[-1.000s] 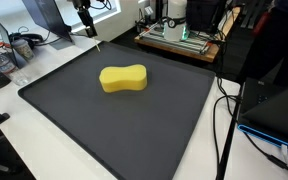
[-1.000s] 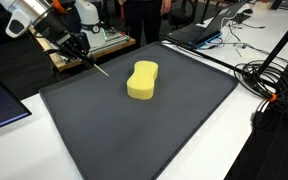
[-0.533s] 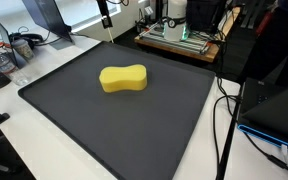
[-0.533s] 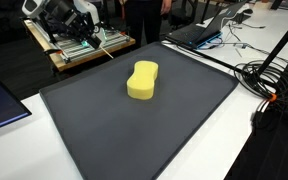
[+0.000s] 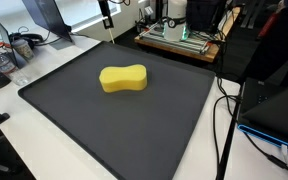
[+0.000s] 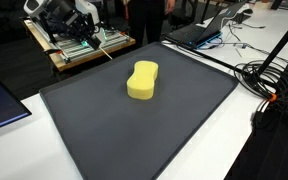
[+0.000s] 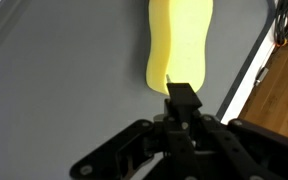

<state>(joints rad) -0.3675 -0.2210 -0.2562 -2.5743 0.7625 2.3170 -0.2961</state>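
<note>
Wrist view: tool shut tight on a thin stick
Yellow sponge lies mid-way on the dark mat; in both exterior views the tool hangs above the mat's far edge, well apart from it.

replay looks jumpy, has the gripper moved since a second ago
Yes. The gripper, shut on a thin stick, has risen and pulled back from the black mat's far edge, toward the wooden cart behind it.
</note>
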